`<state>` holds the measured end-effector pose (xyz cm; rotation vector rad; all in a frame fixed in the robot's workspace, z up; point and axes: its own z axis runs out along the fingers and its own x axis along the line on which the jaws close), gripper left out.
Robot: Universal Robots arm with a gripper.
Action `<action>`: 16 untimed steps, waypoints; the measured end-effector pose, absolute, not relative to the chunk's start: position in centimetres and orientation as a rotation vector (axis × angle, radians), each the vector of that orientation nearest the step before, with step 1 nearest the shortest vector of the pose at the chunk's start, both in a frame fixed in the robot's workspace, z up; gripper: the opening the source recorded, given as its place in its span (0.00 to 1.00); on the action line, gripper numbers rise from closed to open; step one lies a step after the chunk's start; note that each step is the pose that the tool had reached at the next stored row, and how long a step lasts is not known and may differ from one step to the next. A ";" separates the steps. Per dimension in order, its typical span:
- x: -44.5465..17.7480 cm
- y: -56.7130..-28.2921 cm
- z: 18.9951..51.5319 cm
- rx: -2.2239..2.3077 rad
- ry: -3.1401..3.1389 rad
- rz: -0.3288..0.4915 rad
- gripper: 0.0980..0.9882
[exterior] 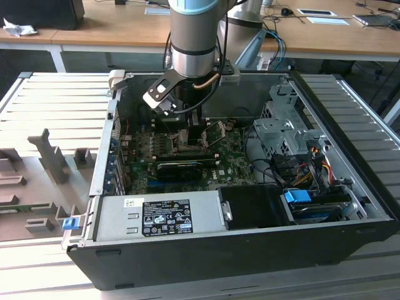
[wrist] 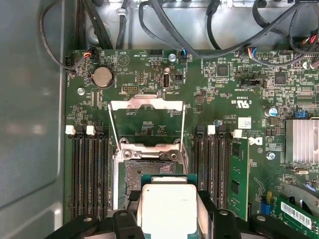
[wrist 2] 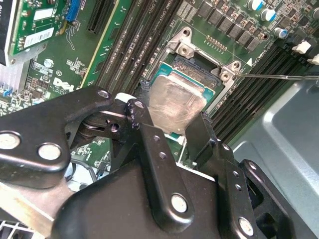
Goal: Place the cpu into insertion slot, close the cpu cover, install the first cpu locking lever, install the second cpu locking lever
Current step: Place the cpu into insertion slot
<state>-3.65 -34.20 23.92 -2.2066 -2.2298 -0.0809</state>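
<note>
While the gripper (wrist 2: 172, 117) clamps the cpu (wrist 2: 175, 102) by 2 opposite edges between its black fingers (wrist 2: 149, 134), the chip hangs over the near edge of the insertion slot (wrist: 142, 172), not seated. The cpu cover (wrist: 147, 104) lies swung open beyond the slot, toward the motherboard (wrist: 224, 99) edge with the cables, between 2 banks of memory slots (wrist: 89, 169).

Insertion slot (wrist: 144, 172) open from above, cpu cover (wrist: 147, 104) tipped back, off the path. Hand (wrist 2: 172, 117) clamped on cpu (wrist 2: 174, 102), right over slot. Flanks tight: black memory slots (wrist: 89, 169) both sides, memory module (wrist: 239, 179) standing in one. Thin lever rod (wrist 2: 279, 76) juts beside socket. Cable bundle (wrist: 199, 20) crowds board edge. Drive cage (exterior: 284, 125) on exterior view's right, power supply (exterior: 159, 215) across front, open well between.
</note>
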 end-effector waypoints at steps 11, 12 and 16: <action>-3.7 -33.1 22.6 -2.207 -2.230 -0.081 0.48; -3.7 -33.1 22.5 -2.207 -2.230 -0.081 0.48; -3.7 -32.7 21.4 -2.207 -2.230 -0.081 0.48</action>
